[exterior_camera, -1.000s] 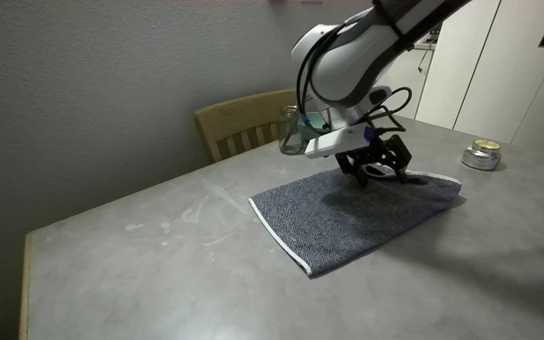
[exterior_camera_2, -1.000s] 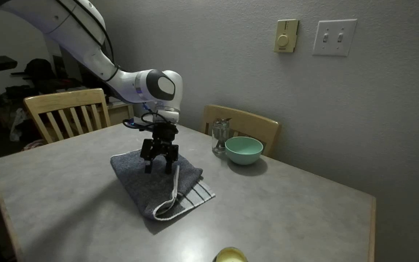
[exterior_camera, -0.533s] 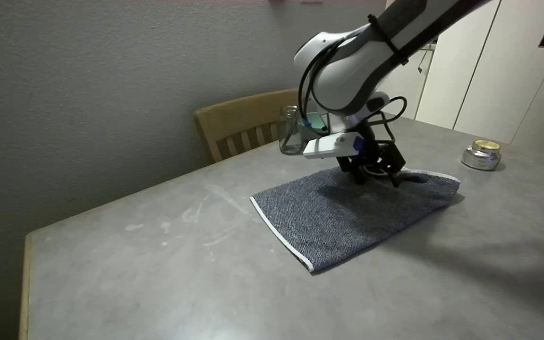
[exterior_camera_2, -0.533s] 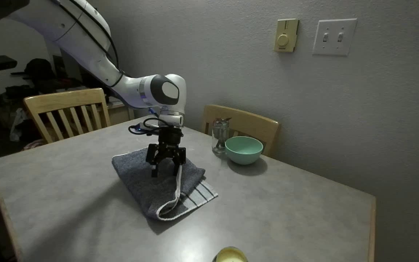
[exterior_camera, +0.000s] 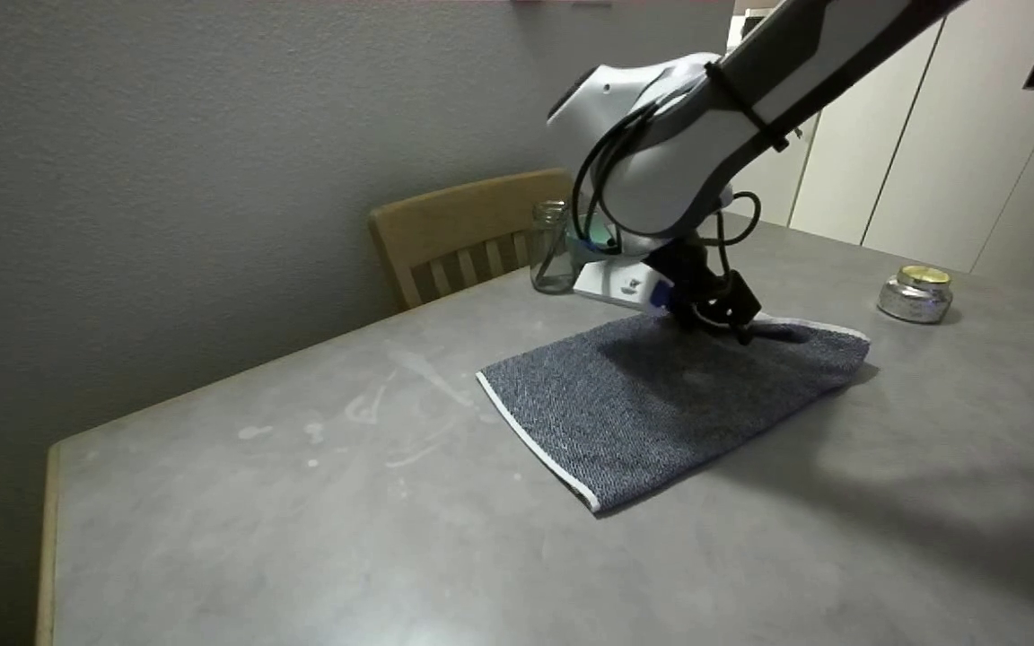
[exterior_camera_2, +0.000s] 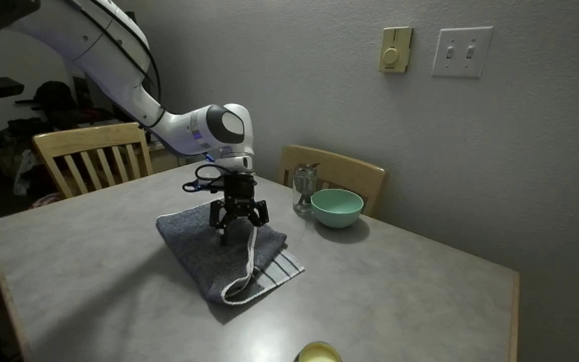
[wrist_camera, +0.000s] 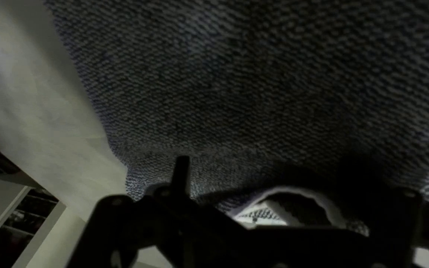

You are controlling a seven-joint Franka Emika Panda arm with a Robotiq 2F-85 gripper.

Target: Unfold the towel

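The towel (exterior_camera: 625,422) lies folded on the table in both exterior views, plain grey-blue side up with a white hem. Part of its striped side (exterior_camera_2: 277,269) pokes out under the fold, and a loose white edge (exterior_camera_2: 252,251) stands raised in a curve. Low over the cloth, my gripper (exterior_camera_2: 242,234) is spread open. One finger (exterior_camera_2: 223,234) shows in front of the raised edge; the tip of its partner is hidden behind it. In the wrist view the arched edge (wrist_camera: 292,190) shows between the open gripper's (wrist_camera: 274,160) dark fingers, not pinched. Contact with the cloth is unclear.
A green bowl (exterior_camera_2: 337,208) and a glass jar of utensils (exterior_camera_2: 304,188) stand by the wall-side chair (exterior_camera_2: 340,163). A silver jar with a yellow top (exterior_camera: 916,296) sits beyond the towel. The wall (exterior_camera: 257,179) rises behind the table.
My gripper has come lower and moved across the towel toward its raised edge, one fingertip passing behind that edge. The towel has shifted slightly along. The jaws have stayed open.
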